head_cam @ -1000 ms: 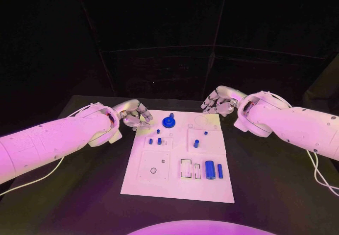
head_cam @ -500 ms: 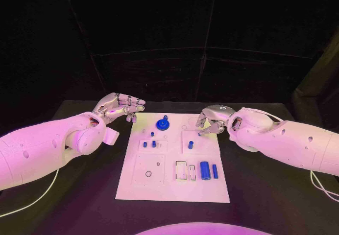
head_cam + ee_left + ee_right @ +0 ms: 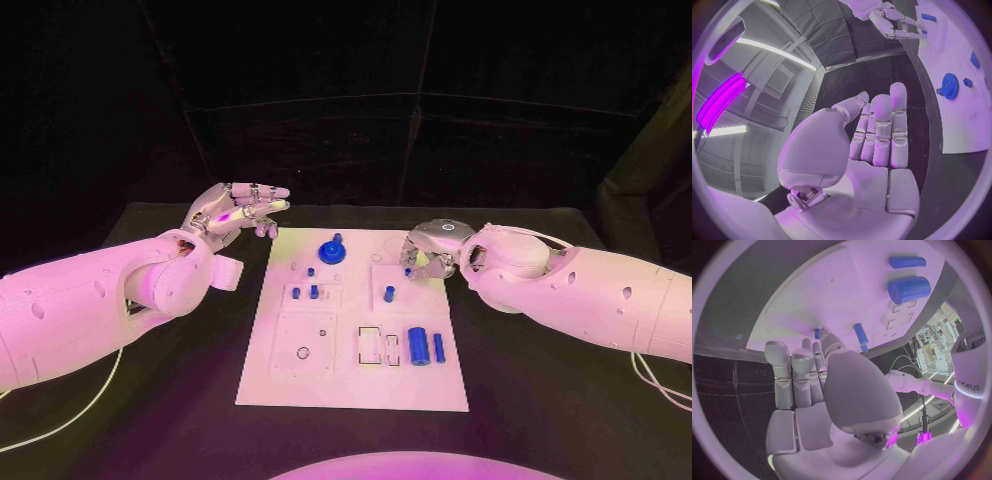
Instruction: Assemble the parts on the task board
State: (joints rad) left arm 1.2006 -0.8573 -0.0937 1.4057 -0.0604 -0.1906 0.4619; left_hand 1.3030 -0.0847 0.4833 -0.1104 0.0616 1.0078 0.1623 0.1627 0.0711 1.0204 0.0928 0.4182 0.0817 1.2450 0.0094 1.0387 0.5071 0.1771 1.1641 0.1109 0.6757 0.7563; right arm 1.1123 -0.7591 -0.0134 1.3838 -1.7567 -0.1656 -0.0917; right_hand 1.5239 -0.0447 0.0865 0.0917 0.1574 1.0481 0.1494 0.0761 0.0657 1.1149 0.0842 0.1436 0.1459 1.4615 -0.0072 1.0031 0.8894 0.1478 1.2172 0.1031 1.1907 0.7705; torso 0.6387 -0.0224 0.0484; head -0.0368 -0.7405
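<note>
The white task board (image 3: 353, 375) lies flat on the black surface (image 3: 548, 400) between the two robot hands. On it are blue parts: a gear (image 3: 333, 253) at the far end, just beside the left robot hand (image 3: 231, 212), and a thick cylinder (image 3: 418, 346) and a thin pin (image 3: 438, 347) at the near end. The left robot hand is raised beside the board's far corner, fingers extended and apart, holding nothing. The right robot hand (image 3: 433, 250) hovers over the board's far right corner, fingers curled down, empty.
</note>
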